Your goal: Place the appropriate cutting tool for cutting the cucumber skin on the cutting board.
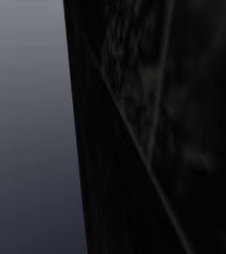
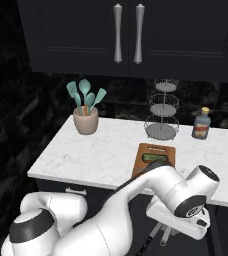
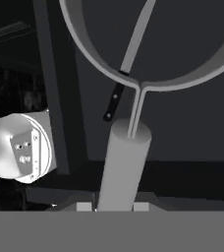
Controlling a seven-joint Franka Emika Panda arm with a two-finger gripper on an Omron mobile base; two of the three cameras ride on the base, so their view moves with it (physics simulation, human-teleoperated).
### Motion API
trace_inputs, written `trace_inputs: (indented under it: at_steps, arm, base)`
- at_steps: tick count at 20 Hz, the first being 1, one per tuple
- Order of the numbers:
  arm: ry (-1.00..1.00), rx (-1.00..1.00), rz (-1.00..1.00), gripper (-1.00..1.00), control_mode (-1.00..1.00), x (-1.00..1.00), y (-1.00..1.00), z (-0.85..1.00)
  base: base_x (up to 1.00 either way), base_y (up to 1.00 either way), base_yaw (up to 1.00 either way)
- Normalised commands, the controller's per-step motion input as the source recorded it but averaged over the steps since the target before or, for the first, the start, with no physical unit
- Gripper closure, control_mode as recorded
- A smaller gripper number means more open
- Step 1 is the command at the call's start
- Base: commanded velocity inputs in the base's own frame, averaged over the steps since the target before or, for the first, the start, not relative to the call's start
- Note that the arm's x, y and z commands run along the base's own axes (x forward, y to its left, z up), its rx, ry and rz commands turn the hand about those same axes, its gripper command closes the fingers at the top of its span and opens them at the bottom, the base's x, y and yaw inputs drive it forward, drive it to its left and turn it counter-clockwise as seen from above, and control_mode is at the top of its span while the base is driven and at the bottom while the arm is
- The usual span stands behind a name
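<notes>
Hand view: the tool looks along a grey cylinder handle that rises from between its two finger tips.
Tool state: nearly closed, jaws tight on either side of the peeler handle, which it holds.
Peeler shape: round handle, thin forked wire at its top, wide grey ring head beyond that.
Peeler vs tool: handle base sits right in the grip, ring head at the far end, away from the fingers.
Knife: black handle and pale blade, seen past the ring head and slanted; farther from the tool than the peeler. Cannot tell what it rests on.
Right base view, tool: low at the front edge of the surface, below the top, at the lower right of the picture. Grey sticks poke out under the hand; too small to tell finger from peeler.
Cutting board: brown, flat on the white marble surface, just beyond the arm's elbow, higher than the tool.
Cucumber: dark green, lying on the board.
Peeler vs board: apart, peeler is down off the surface.
Other items: utensil pot with teal spatulas at back left, wire tiered basket behind the board, bottle at back right, dark cabinet doors above.
Left base view: dark panel close up with a grey strip on the left; can't tell more.
</notes>
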Motion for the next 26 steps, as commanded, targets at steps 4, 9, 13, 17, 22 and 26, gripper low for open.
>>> trace_inputs:
  at_steps: [4, 9, 13, 17, 22, 26]
  arm:
    - [0.00, 0.00, -0.07, 1.00, -1.00, 0.31, 0.00, 0.83]
    - [0.00, 0.00, -0.09, 1.00, -1.00, 0.67, 0.00, 0.50]
    - [0.00, 0.00, -0.03, 1.00, -1.00, 0.82, 0.00, 0.16]
    - [0.00, 0.00, 0.00, 1.00, -1.00, 0.72, 0.00, 0.00]
    - [0.00, 0.00, 0.00, 1.00, -1.00, 0.69, 0.00, 0.00]
    - [0.00, -0.01, 0.00, 1.00, -1.00, 0.69, 0.11, -0.03]
  base:
    - [0.00, 0.00, 0.00]
    - [0.00, 0.00, 0.00]
    - [0.00, 0.00, 0.00]
    - [0.00, 0.00, 0.00]
    - [0.00, 0.00, 0.00]
    - [0.00, 0.00, 0.00]
